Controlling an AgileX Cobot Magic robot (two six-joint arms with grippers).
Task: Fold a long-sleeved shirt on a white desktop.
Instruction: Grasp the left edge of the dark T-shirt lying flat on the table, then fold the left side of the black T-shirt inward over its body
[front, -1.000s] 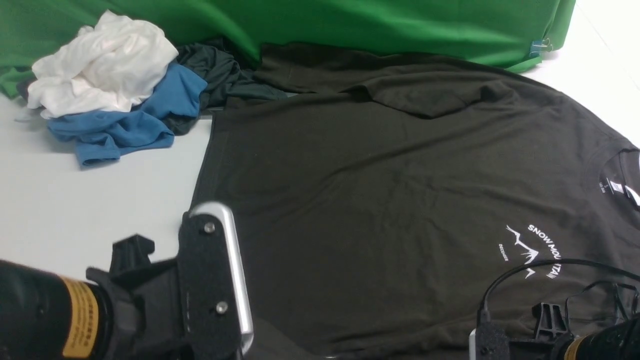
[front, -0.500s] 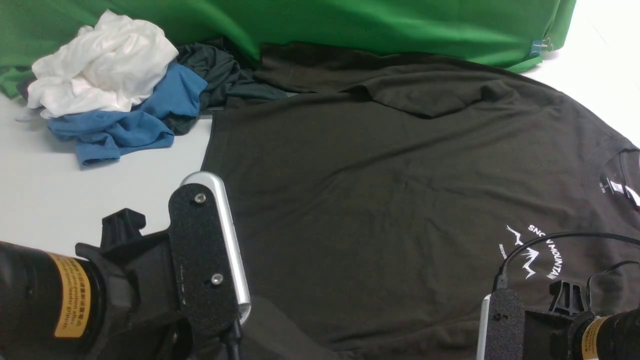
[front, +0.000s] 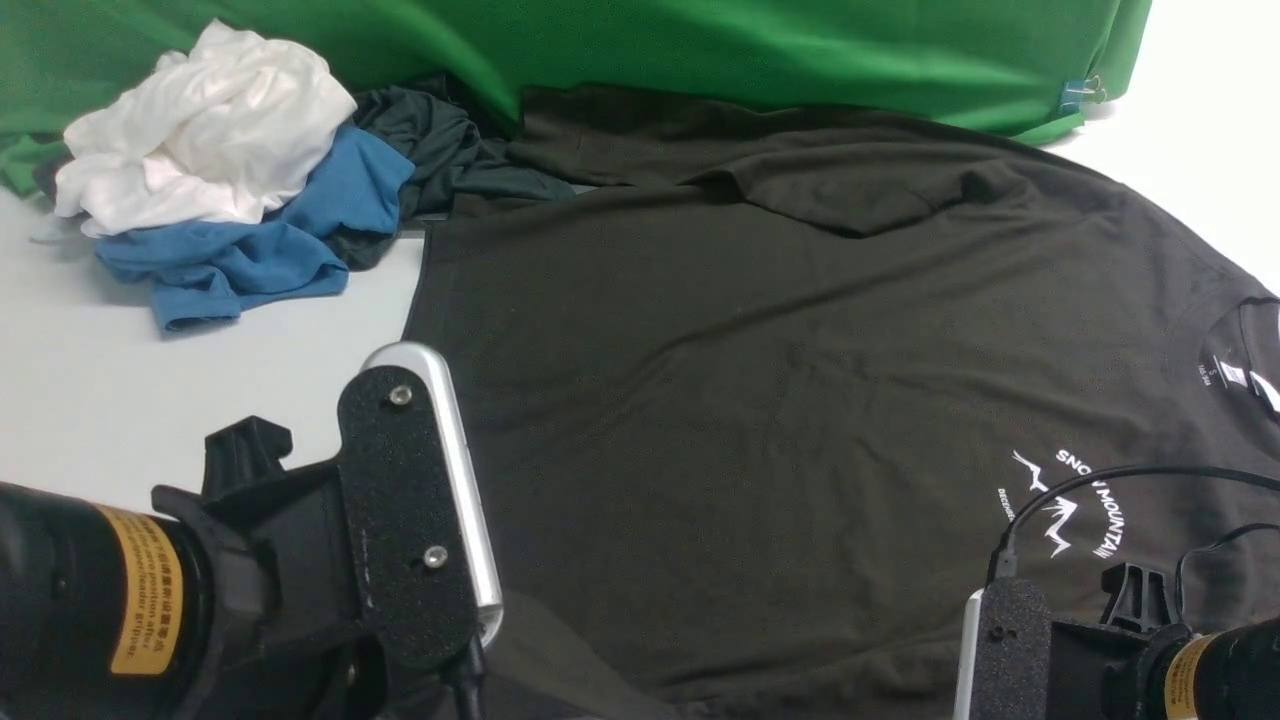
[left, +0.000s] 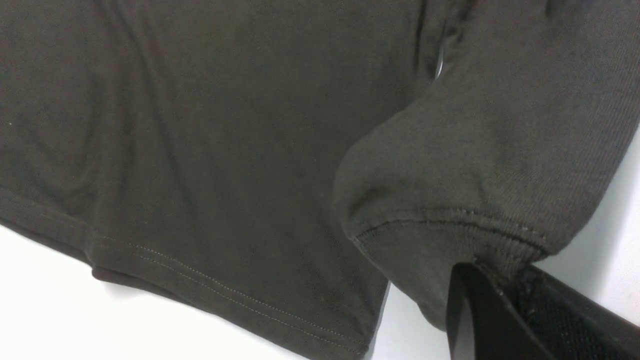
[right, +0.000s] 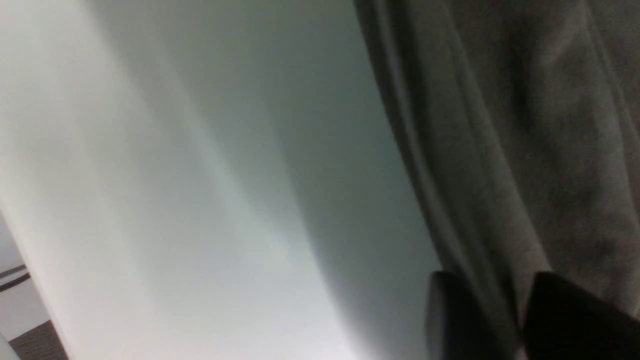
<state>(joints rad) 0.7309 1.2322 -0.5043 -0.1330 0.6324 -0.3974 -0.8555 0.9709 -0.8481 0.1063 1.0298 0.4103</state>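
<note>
The long-sleeved shirt (front: 760, 380) lies spread, black, over the white desktop (front: 200, 390), its white logo (front: 1075, 500) at the near right. My left gripper (left: 505, 272) is shut on the ribbed sleeve cuff (left: 450, 220), which it holds up above the shirt's stitched hem (left: 225, 295). In the front view only the left arm (front: 300, 570) and right arm (front: 1100, 660) show, at the near edge. My right gripper (right: 520, 300) is closing on a fold of the shirt's edge (right: 550, 150).
A heap of white, blue and dark teal clothes (front: 210, 150) sits at the back left. A green cloth (front: 750, 50) hangs along the back. The shirt's far sleeve (front: 830, 190) lies folded across its upper part. The desk's edge (right: 20, 260) shows in the right wrist view.
Both arms rose and came forward between one second and half a second ago, the left carrying the cuff. Since then nothing has visibly moved.
</note>
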